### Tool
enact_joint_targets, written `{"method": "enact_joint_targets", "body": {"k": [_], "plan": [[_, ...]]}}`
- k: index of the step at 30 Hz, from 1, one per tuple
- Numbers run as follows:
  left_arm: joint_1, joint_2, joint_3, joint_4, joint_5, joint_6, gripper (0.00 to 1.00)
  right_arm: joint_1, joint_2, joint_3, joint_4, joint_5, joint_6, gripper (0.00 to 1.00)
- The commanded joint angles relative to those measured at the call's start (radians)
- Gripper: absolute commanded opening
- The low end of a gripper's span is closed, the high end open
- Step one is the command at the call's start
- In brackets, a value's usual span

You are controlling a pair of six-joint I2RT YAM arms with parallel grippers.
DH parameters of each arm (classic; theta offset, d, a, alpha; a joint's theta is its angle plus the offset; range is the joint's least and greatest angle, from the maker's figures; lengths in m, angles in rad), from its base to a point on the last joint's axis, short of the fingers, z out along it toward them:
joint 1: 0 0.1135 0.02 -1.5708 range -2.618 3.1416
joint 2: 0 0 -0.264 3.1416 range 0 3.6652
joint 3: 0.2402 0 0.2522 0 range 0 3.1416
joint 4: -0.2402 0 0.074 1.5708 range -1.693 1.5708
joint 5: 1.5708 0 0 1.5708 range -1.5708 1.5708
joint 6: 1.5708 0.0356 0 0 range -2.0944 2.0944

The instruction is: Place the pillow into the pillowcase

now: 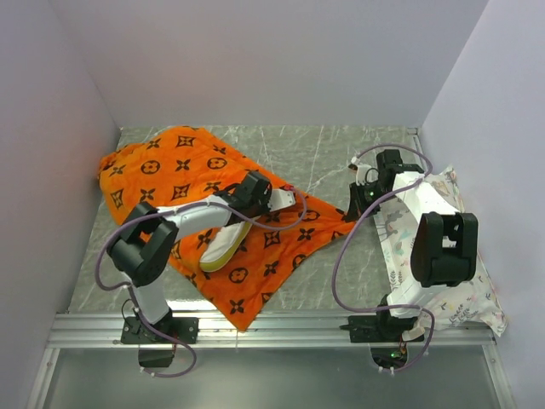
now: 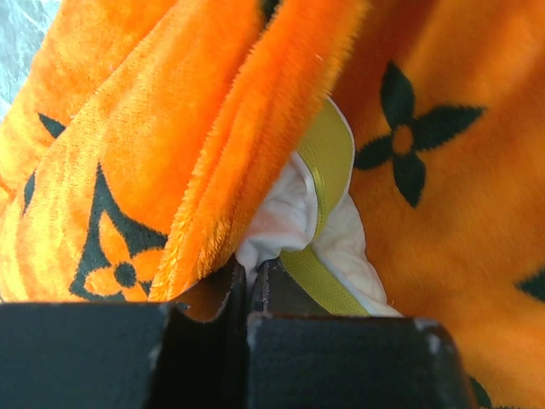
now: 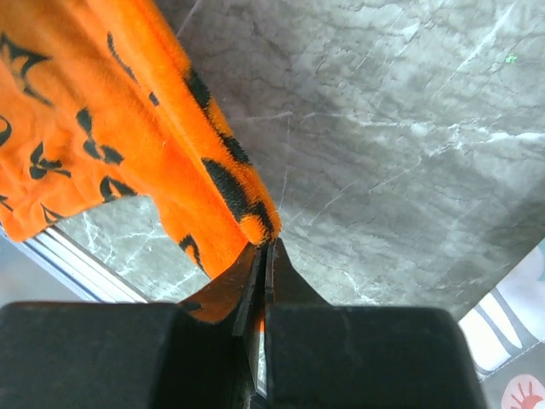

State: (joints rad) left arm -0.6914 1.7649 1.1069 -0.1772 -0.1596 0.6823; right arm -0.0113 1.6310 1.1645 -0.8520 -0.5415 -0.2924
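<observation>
The orange pillowcase (image 1: pixel 183 175) with black marks lies spread over the left and middle of the table. The white pillow (image 1: pixel 221 247) with its yellow band rests on it below my left arm. In the left wrist view a fold of the pillowcase (image 2: pixel 170 170) drapes over the pillow (image 2: pixel 341 247), and my left gripper (image 2: pixel 247 271) is shut on a pinch of its white fabric. My left gripper (image 1: pixel 241 223) sits at the pillow's upper end. My right gripper (image 1: pixel 351 211) is shut on the pillowcase's right corner (image 3: pixel 247 204), just above the table; its fingertips (image 3: pixel 266 247) meet there.
A white cover printed with plants (image 1: pixel 464 294) lies along the right wall under my right arm; its edge (image 3: pixel 511 341) shows in the right wrist view. Grey marble tabletop (image 1: pixel 341 153) lies between the arms. A metal rail (image 1: pixel 281 328) runs along the near edge.
</observation>
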Motion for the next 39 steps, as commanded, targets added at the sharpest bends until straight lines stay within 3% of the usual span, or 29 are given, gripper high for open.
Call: {"method": "enact_joint_targets", "body": {"k": [1,6,8,9,12,13,14,15,16,17,21,24,28,31,34,36,39], "plan": [[0.087,0.094,0.056,-0.036,-0.258,-0.026,0.00,-0.049,-0.036,0.014,-0.140,0.149,-0.060,0.00],[0.108,0.145,0.177,-0.059,-0.236,-0.108,0.00,-0.047,-0.034,0.035,-0.140,0.167,-0.068,0.00],[0.107,0.111,0.212,-0.135,-0.092,-0.150,0.06,-0.044,-0.022,0.043,-0.134,0.149,-0.062,0.00],[0.099,0.081,0.209,-0.152,-0.033,-0.165,0.21,-0.041,-0.014,0.049,-0.133,0.123,-0.045,0.00],[0.060,-0.019,0.246,-0.318,0.207,-0.222,0.46,-0.013,0.032,0.098,-0.118,0.083,0.007,0.00],[0.044,-0.060,0.254,-0.362,0.247,-0.236,0.58,-0.003,0.046,0.130,-0.108,0.056,0.022,0.04],[0.014,-0.079,0.270,-0.404,0.331,-0.243,0.71,0.005,0.059,0.145,-0.078,0.051,0.066,0.18],[-0.005,-0.097,0.275,-0.438,0.336,-0.248,0.91,0.039,0.067,0.161,-0.064,0.049,0.085,0.26],[-0.025,-0.131,0.277,-0.485,0.325,-0.263,0.93,0.051,0.075,0.196,-0.052,0.052,0.102,0.35],[-0.051,-0.149,0.287,-0.504,0.319,-0.295,0.94,0.078,0.079,0.216,-0.033,0.063,0.139,0.52],[-0.054,-0.231,0.303,-0.593,0.290,-0.377,0.97,0.146,0.029,0.271,-0.007,0.132,0.190,0.77],[-0.053,-0.289,0.242,-0.637,0.238,-0.431,0.98,0.221,-0.031,0.247,0.010,0.190,0.208,0.77],[-0.056,-0.396,0.052,-0.595,0.163,-0.426,0.99,0.336,-0.134,0.141,0.040,0.123,0.251,0.71],[-0.080,-0.398,-0.001,-0.550,0.079,-0.432,0.99,0.419,-0.132,0.078,0.089,0.052,0.291,0.67],[-0.109,-0.360,-0.027,-0.492,0.013,-0.481,0.99,0.438,-0.117,0.028,0.152,-0.018,0.315,0.54],[-0.123,-0.337,-0.048,-0.417,-0.109,-0.504,0.99,0.439,-0.106,-0.021,0.211,-0.053,0.340,0.43],[-0.129,-0.298,-0.088,-0.335,-0.233,-0.526,0.99,0.448,-0.054,-0.066,0.327,-0.074,0.400,0.37]]}}
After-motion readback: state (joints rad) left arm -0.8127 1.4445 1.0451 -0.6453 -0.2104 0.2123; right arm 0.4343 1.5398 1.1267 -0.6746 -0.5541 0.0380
